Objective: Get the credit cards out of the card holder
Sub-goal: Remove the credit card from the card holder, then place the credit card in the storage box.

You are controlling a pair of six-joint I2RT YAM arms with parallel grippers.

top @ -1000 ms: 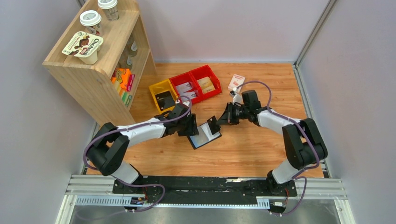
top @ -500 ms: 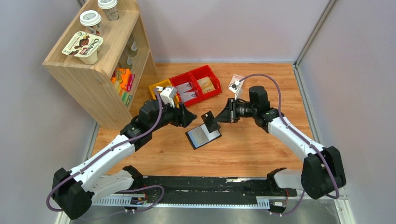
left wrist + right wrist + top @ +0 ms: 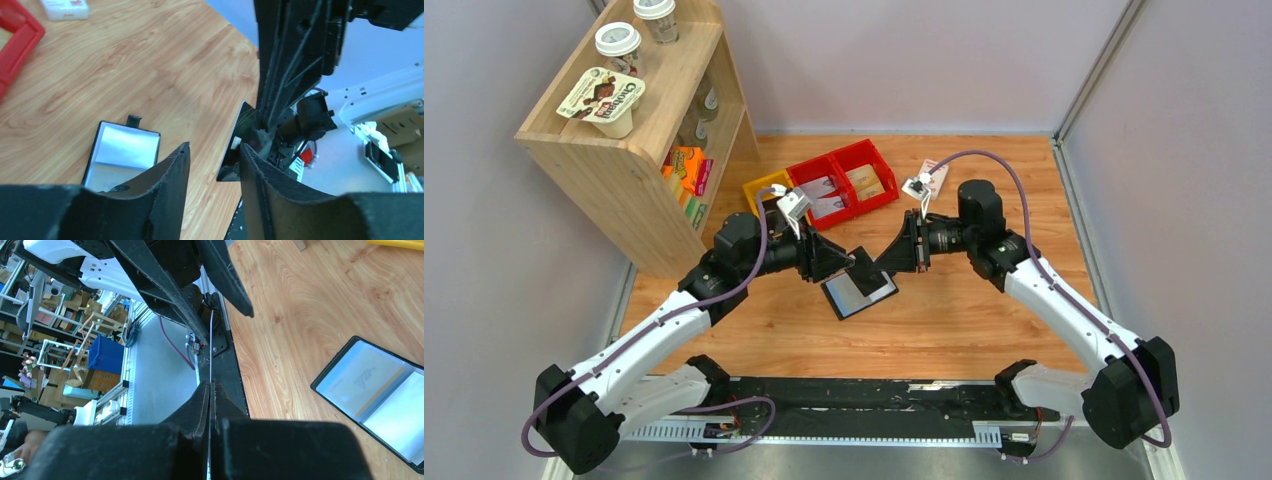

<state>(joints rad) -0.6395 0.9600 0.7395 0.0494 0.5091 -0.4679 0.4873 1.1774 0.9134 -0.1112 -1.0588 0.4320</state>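
Observation:
The black card holder (image 3: 860,292) lies open and flat on the wooden table, its bluish-grey pockets facing up (image 3: 125,150) (image 3: 380,390). Above it my right gripper (image 3: 886,262) (image 3: 211,385) is shut on a thin credit card (image 3: 867,263), which looks dark here. The right wrist view shows this card edge-on (image 3: 211,340). From the other side my left gripper (image 3: 850,262) (image 3: 214,146) stands open. The card's free end (image 3: 239,145) sits in the gap by its fingertips, close to the right-hand finger (image 3: 255,172). I see no grip by the left jaws.
A yellow bin (image 3: 773,203) and two red bins (image 3: 844,178) stand behind the card holder. A white-and-red small box (image 3: 932,172) (image 3: 65,7) lies at the back right. A wooden shelf (image 3: 639,130) with cups and packets stands at the back left.
My left gripper has swung right and come up to the card's free end, its jaws widening then narrowing. My right gripper has shifted slightly left, still holding the card above the holder.

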